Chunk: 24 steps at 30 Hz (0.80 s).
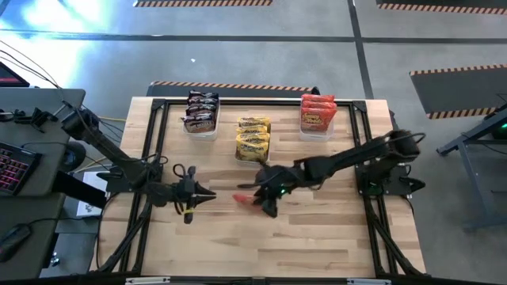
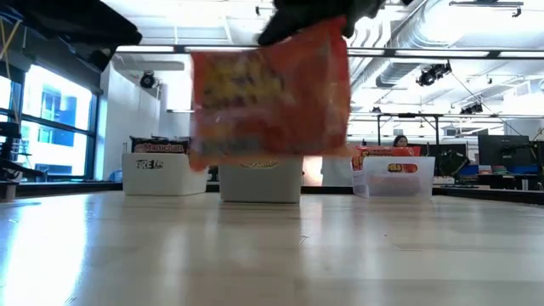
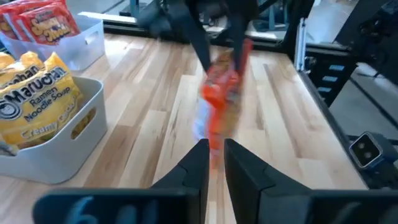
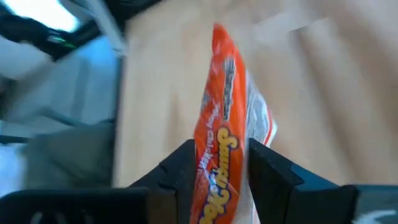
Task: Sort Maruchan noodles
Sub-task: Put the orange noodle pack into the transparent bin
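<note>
From above, the right gripper (image 1: 268, 200) sits in the middle of the frame, and only a bit of the red packet (image 1: 242, 199) peeks out. The low view shows the packet (image 2: 270, 92) whole, hanging up off the wooden table (image 2: 272, 246). The right wrist view shows two fingers (image 4: 180, 171) pinching the packet. The left gripper (image 1: 207, 195), at centre left, has its fingers almost together and holds nothing. Three bins (image 1: 252, 150) of noodles sit in the upper middle. The lower table is bare wood.

Red-orange packet (image 2: 270, 98) blurred, label unreadable, right tool (image 2: 310, 15) cut off by top edge
</note>
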Each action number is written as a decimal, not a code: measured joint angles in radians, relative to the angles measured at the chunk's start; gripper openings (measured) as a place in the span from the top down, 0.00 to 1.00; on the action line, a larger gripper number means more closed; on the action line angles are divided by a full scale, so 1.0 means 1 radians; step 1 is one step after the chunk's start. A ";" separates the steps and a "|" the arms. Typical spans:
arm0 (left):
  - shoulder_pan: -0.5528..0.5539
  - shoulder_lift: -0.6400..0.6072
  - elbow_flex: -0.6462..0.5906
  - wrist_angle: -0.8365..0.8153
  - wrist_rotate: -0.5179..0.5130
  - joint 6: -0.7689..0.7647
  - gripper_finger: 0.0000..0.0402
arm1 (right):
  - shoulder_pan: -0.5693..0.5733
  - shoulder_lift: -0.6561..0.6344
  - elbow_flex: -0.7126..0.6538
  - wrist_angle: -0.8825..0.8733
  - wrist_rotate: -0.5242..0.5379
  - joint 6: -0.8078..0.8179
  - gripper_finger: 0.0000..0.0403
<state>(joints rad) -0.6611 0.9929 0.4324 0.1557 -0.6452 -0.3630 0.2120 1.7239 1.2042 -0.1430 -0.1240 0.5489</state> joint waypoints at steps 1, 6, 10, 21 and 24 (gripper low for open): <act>-0.008 0.004 0.000 -0.003 -0.013 0.000 0.91 | -0.005 -0.027 0.001 -0.052 0.024 -0.026 0.71; -0.042 0.025 0.000 0.000 -0.056 -0.007 0.97 | -0.010 -0.043 0.001 -0.231 0.087 -0.048 0.74; -0.054 0.048 0.000 0.012 -0.092 -0.048 1.00 | 0.004 0.016 0.000 -0.232 0.097 -0.015 0.78; -0.052 0.186 0.000 0.031 -0.066 -0.169 0.94 | -0.029 0.001 0.016 -0.416 0.170 -0.040 0.52; -0.051 0.238 0.000 0.031 -0.065 -0.203 0.93 | -0.073 0.001 -0.010 -0.470 0.180 -0.083 0.46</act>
<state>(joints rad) -0.7124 1.2313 0.4328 0.1867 -0.7105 -0.5662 0.1393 1.7248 1.1938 -0.6127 0.0565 0.4658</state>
